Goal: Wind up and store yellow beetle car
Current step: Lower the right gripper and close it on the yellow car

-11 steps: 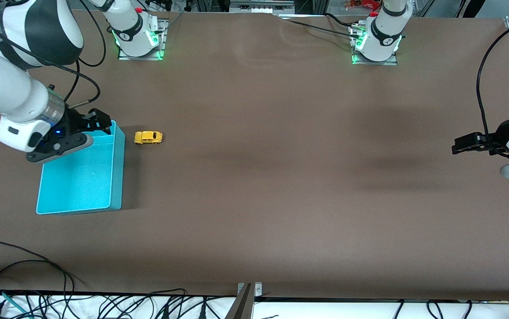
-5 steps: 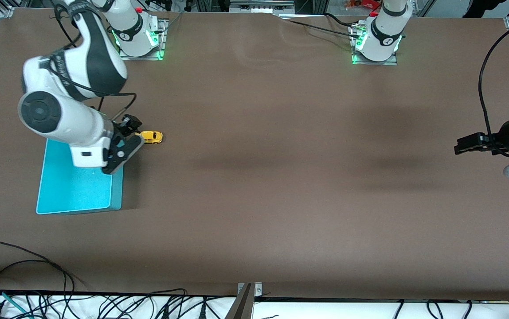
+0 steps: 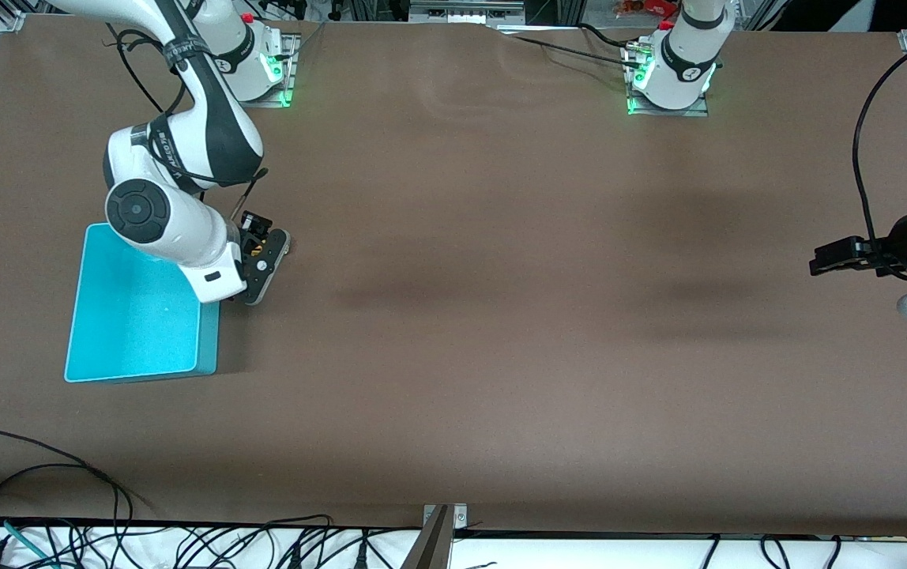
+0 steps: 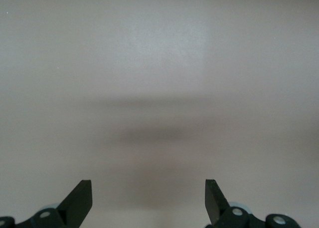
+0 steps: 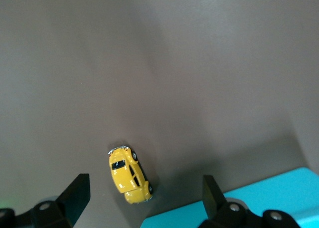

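The yellow beetle car (image 5: 129, 174) stands on the brown table beside the turquoise bin (image 3: 137, 316), at the right arm's end of the table. My right gripper (image 5: 144, 195) is open and empty, hanging over the car, which lies between the lines of its two fingers. In the front view the right gripper (image 3: 262, 251) covers nearly all of the car. My left gripper (image 3: 823, 259) waits over the table at the left arm's end. It is open and empty in the left wrist view (image 4: 148, 198).
The bin is empty and its corner shows in the right wrist view (image 5: 249, 205), close to the car. Both arm bases (image 3: 248, 71) stand along the table edge farthest from the front camera. Cables (image 3: 66, 506) lie past the nearest edge.
My right arm has swung from over the bin's corner across to over the car, which now sits under the gripper. The car, the bin and the left arm have not moved.
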You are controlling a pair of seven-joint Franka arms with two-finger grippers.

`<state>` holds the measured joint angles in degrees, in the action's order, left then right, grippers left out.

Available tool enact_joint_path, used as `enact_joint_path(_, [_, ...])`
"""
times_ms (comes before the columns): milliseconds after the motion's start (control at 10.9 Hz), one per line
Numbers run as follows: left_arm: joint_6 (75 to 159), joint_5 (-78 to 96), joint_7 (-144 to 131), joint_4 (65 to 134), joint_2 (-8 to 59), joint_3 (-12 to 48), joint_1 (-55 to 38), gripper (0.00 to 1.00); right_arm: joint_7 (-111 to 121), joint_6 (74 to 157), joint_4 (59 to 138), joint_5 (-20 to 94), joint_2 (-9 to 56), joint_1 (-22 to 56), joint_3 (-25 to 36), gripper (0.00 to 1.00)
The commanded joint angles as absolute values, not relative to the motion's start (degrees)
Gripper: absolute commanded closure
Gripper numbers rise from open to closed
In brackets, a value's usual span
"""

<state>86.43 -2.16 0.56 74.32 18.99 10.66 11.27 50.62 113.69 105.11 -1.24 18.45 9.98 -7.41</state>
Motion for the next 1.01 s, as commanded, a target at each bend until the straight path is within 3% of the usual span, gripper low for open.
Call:
enact_joint_path(0, [86.31,-1.23,1.49,73.74,18.81,10.46,11.34,0.00,58.69,125.38,116.33,-0.62,15.04,8.97,-7.73,0.00])
enact_joint_path(367, [86.31,-1.23,1.49,73.74,18.81,10.46,11.16,0.00,64.14,137.26,128.91,-0.62,10.38,7.83,-7.73,0.00])
enact_joint_path(917, [86.31,-1.23,1.49,73.74,18.81,10.46,11.07,0.00,71.98,139.56,134.03,-0.53,11.68,3.87,-7.73,0.00])
